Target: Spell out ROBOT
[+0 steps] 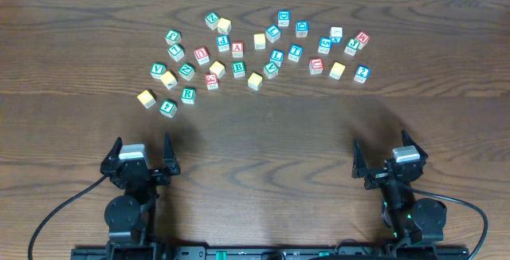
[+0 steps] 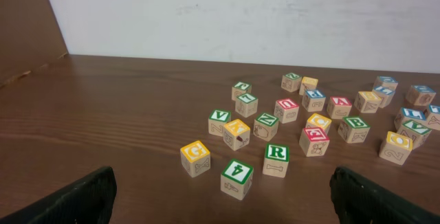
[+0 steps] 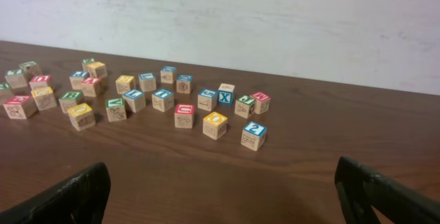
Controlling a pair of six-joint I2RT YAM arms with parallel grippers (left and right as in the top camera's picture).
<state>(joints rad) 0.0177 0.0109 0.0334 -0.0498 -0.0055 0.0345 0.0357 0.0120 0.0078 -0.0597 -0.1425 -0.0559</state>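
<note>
- While no letter has yet been lifted, my left gripper sits at the near left of the table, jaws spread wide and empty.
- My right gripper sits at the near right, likewise wide open and holding nothing.
- All the blocks lie loose in a scattered band across the far half of the table, well apart from both grippers. No row has been begun on the bare wood near me.
- R block: green-framed, at the near left edge of the scatter, just beside the 4 block. It is the task letter nearest my left gripper.
- B block: green-framed, in the middle of the scatter, with the red A block just beyond it.
- T block: blue-framed, right of centre. The letter is small, so this reading is my judgement.
- Yellow-topped blocks: several are present. One yellow block, just right of the B block and nearer me, appears to show an O. A second yellow block, towards the right end of the scatter, may show one too, but I cannot be sure.
- Progress, as I judge it: none of the five letters is in place. Fetching and lining up R, O, B, O, T all remains.
</note>
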